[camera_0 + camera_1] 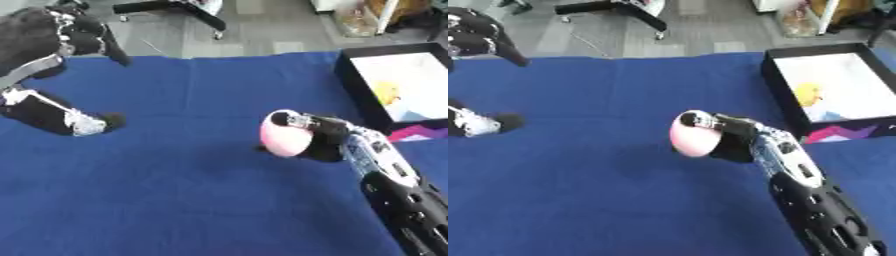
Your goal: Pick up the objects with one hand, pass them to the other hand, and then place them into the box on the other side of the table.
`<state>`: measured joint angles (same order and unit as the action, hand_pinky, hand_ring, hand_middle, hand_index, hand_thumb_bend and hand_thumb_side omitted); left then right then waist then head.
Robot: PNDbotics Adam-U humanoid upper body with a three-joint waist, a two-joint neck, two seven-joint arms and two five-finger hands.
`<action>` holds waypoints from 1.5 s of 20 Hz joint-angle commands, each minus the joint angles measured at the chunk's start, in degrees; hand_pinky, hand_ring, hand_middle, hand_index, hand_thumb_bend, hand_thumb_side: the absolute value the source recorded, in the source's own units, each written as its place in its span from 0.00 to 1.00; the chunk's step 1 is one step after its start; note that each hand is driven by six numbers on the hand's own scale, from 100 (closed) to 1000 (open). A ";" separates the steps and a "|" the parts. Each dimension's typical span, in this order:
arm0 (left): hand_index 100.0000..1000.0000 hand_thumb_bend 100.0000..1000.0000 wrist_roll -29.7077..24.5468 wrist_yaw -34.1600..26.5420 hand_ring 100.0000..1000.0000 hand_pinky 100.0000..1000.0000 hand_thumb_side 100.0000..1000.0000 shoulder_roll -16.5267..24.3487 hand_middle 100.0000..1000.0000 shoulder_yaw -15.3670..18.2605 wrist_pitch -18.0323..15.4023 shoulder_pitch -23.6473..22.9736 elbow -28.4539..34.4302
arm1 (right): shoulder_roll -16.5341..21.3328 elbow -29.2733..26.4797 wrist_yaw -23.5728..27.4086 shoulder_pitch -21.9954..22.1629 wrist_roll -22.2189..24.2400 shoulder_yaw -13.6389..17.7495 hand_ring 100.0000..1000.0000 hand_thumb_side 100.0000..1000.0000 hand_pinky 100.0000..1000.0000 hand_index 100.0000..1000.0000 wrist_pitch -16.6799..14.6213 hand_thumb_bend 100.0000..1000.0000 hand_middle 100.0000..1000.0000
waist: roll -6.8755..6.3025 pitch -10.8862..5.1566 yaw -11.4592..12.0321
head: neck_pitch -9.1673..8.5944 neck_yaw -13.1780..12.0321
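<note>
Cupping a pink ball (282, 135) mid-frame, my right hand (328, 137) has its fingers curled round it; smooth, light, likely slippery, so I'd grip across its widest part.

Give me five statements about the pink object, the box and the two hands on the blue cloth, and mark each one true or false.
1. The right hand has its fingers curled round the pink object. True.
2. The pink object lies inside the box. False: it is out over the blue cloth, left of the box.
3. The box sits at the right side of the table. True.
4. The left hand holds the pink object. False: it is at the far left, apart from the object.
5. The box holds nothing. False: a yellow thing lies in it.
</note>
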<state>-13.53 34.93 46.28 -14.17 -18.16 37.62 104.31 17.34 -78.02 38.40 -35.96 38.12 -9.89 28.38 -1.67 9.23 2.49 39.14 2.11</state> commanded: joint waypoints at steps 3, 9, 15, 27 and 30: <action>0.70 0.39 1.92 -0.01 0.55 0.77 0.39 2.16 0.52 3.34 1.45 -1.04 -1.14 | 2.69 1.63 3.86 -3.03 -7.11 7.17 0.59 0.22 0.99 0.00 -2.06 0.00 0.15 | -0.10 -1.06 0.08 | -0.66 0.23; 0.70 0.38 2.40 -0.11 0.55 0.76 0.41 2.50 0.52 4.74 2.12 -3.46 -1.40 | 7.54 10.56 5.34 -8.24 -19.04 15.58 0.60 0.98 0.99 0.00 -6.50 0.00 0.16 | -0.01 -1.25 0.44 | -0.51 0.20; 0.70 0.37 3.24 -0.48 0.54 0.76 0.40 3.00 0.52 6.73 3.07 -6.11 -0.37 | 16.11 22.16 0.49 -13.97 -26.18 19.77 0.68 0.22 1.00 0.00 -14.92 0.00 0.11 | 0.16 -1.34 0.85 | -0.42 0.17; 0.70 0.35 3.92 -1.29 0.54 0.76 0.41 3.04 0.52 8.81 4.23 -8.85 0.94 | 24.90 40.05 -47.92 -16.85 -26.18 16.30 0.79 0.28 1.00 0.05 -46.74 0.00 0.15 | 0.51 -1.64 1.16 | -0.24 0.44; 0.70 0.35 3.87 -1.29 0.54 0.76 0.41 2.82 0.52 8.99 4.36 -9.07 1.05 | 24.79 42.58 -65.73 -16.64 -30.57 15.47 0.79 0.14 0.92 0.34 -54.06 0.00 0.29 | 0.56 -1.58 1.38 | -0.17 0.39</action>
<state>-9.69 33.91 47.38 -6.33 -14.00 28.15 104.58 39.62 -35.83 -21.07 -51.73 8.84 5.80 -22.77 -1.27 8.75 3.87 39.17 2.51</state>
